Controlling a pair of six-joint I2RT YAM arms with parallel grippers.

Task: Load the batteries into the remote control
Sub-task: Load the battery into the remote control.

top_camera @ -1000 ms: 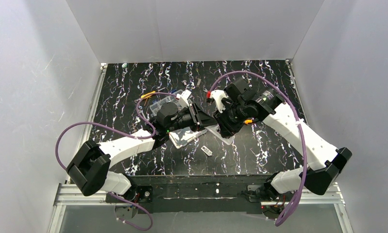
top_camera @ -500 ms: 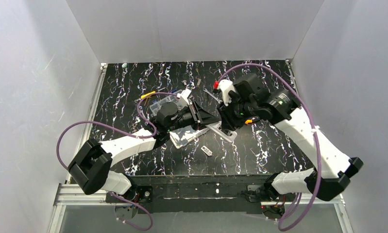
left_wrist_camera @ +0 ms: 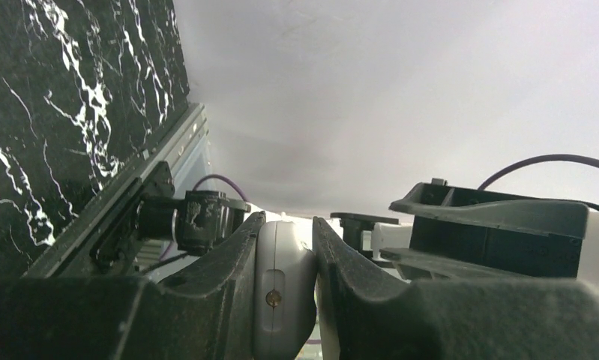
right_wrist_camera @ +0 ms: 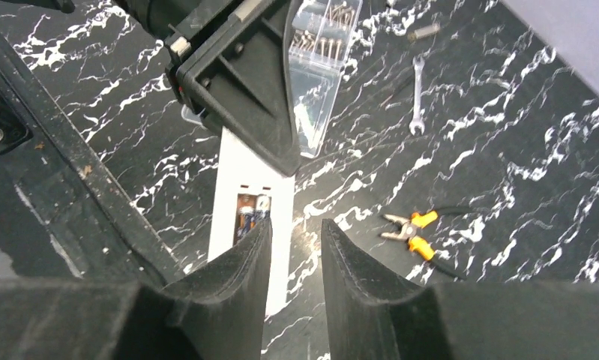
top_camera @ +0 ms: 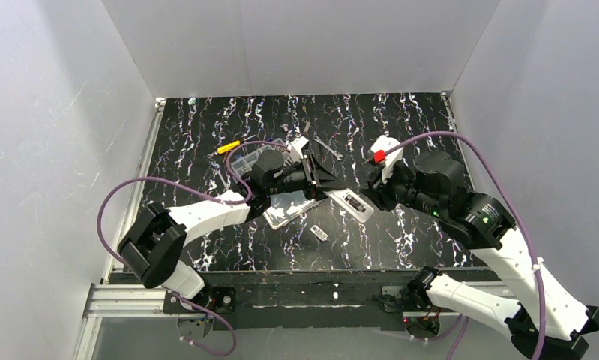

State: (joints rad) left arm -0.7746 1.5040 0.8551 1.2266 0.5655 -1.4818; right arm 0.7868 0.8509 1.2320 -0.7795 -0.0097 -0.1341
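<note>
Right wrist view: the slim, flat white plastic remote point(right_wrist_camera: 255, 176) sits over the black, white-veined table point(right_wrist_camera: 506, 150), its dark recessed compartment facing up. The left gripper point(left_wrist_camera: 285, 247) is clamped on one end. The long axis runs from there toward the right gripper point(right_wrist_camera: 296, 232), whose fingers stand apart, empty.

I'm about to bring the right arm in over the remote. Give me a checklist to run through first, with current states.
1. Left gripper shut on slim white plastic remote control: ok.
2. Dark recessed battery compartment uncovered, facing right wrist camera: ok.
3. Right gripper loaded: not ok; jaws apart, empty.
4. Compartment contents: cannot tell; something coppery shows inside.
5. Orange-handled pliers lying apart from remote: ok.
</note>
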